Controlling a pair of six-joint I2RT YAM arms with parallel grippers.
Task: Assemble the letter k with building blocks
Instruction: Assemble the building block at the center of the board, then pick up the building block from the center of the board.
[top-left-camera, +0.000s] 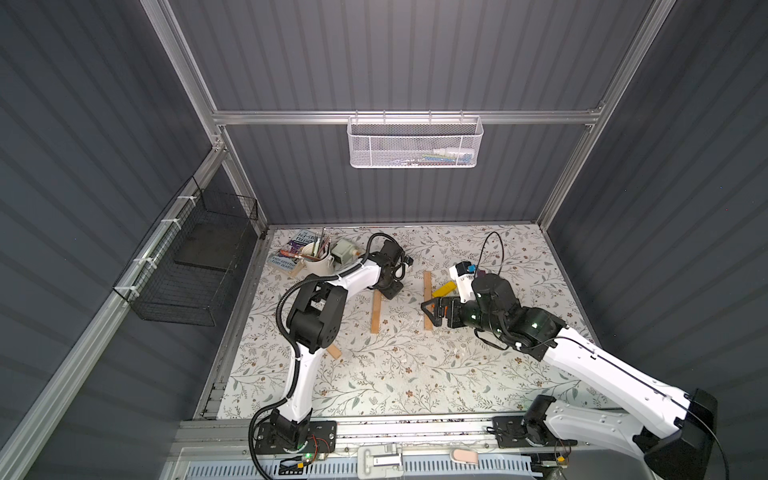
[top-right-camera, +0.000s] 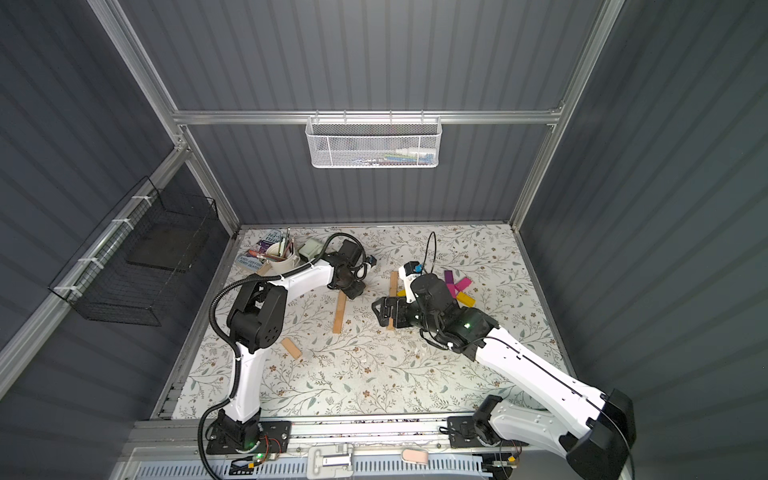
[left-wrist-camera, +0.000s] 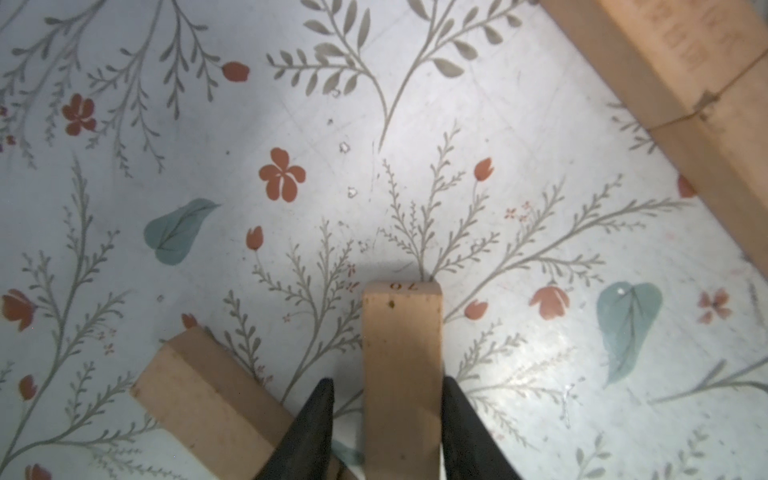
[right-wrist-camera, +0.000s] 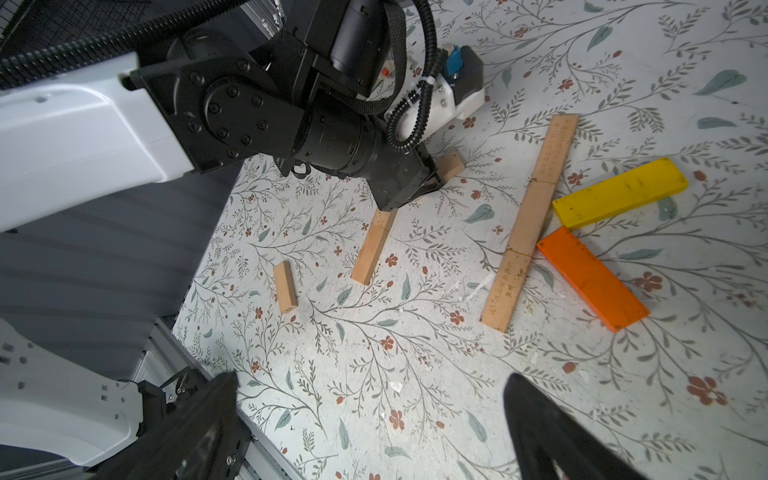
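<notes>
**Progress, near to far.** Nearest on the mat (top-left-camera: 415, 374) is one loose tan block (top-left-camera: 333, 352), lying alone and not part of anything yet.

Next is a short tan row (top-left-camera: 375, 313) w/ the left gripper (left-wrist-camera: 387, 379) at its far end. Its jaws are narrow and straddle a tan block (left-wrist-camera: 401, 332). One finger touches the block and a sliver of mat shows at the other, so I can't tell if it's truly gripped, or if it's on the mat or just above. Another tan piece lies askew just beside it.

The right gripper (right-wrist-camera: 372, 376) hovers wide open, nothing btwn the jaws.

Just past it the K looks approx done:
- The spine (right-wrist-camera: 528, 224) is three tan blocks end to end.
- The orange block (right-wrist-camera: 592, 278) and yellow block (right-wrist-camera: 619, 193) slant off its middle on the right side, touching or nearly.

Prob left to do: finish whatever the short row is for, maybe tidy the joints.

Spare blocks (top-right-camera: 451, 289), pink, purple and yellow, lie beyond the K, unused. In the far corner a cup (top-left-camera: 316, 255) w/ brushes and a book (top-left-camera: 301, 240) aren't involved.

**Materials.**
- **Mat:** smooth, printed w/ leaves and red flowers, scuffed.
- **Tan blocks:** bare wood, flat, square-edged, w/ stamped marks on the faces and a number on one end.
- **Orange and yellow blocks:** same shape, solid paint speckled w/ dark marks.
- **Gripper fingers:** black, tapered.
</notes>
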